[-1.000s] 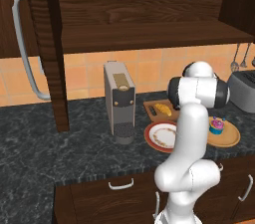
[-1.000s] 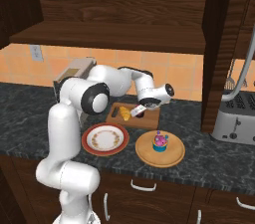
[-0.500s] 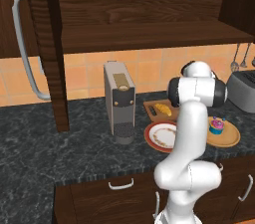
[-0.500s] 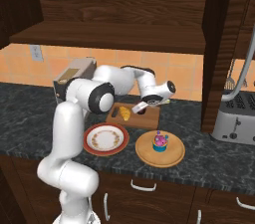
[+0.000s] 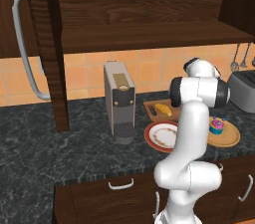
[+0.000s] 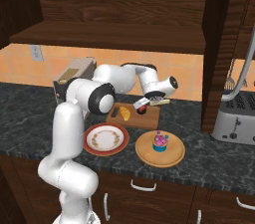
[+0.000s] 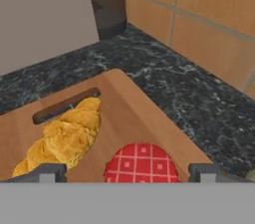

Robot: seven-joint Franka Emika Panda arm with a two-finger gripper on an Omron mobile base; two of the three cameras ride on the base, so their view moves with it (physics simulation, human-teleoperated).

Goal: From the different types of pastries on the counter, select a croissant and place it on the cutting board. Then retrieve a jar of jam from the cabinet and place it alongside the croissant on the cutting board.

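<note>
Looking down from the camera on my hand, I see the fingers [image 7: 128, 172] spread wide, one tip at each side of the jar of jam [image 7: 141, 163], whose red checked lid sits between them without either tip touching it. The jar stands on the cutting board [image 7: 134, 113], just beside the croissant [image 7: 64, 138], which lies along the board near its dark slot. In the right base view the same jar [image 6: 142, 110] shows as a small red spot on the board [image 6: 152, 116] under the hand, with the croissant [image 6: 125, 113] to its left. On the dark speckled bench [image 6: 30, 113] in front of the board sit a red-rimmed plate [image 6: 105, 138] and a round light wooden board [image 6: 160, 149] carrying the pink-frosted cupcake [image 6: 160, 142]. A coffee machine [image 5: 119, 101] stands to the left of the board.
</note>
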